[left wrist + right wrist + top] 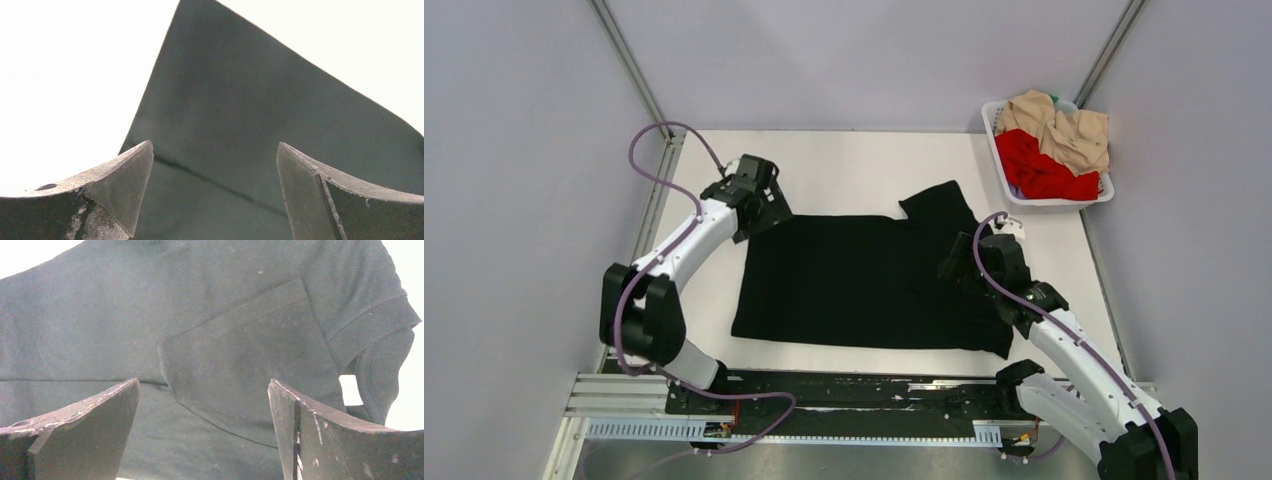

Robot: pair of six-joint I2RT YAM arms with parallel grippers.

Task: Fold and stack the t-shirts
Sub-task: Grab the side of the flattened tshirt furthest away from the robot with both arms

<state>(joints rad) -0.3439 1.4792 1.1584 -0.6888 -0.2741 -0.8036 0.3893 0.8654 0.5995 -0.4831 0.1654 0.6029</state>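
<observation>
A large black t-shirt (864, 280) lies spread flat on the white table (844, 160), one sleeve sticking out toward the back right. My left gripper (762, 215) hovers over the shirt's back left corner, open, with only dark cloth (240, 120) between its fingers. My right gripper (969, 262) hangs over the shirt's right side near the sleeve, open and holding nothing. In the right wrist view a folded-over sleeve flap (245, 370) lies on the shirt body. A red t-shirt (1039, 168) and a beige one (1064, 128) sit crumpled in the basket.
The white plastic basket (1056, 203) stands at the table's back right corner. Grey walls close in the table on three sides. A metal rail (824, 400) with the arm bases runs along the near edge.
</observation>
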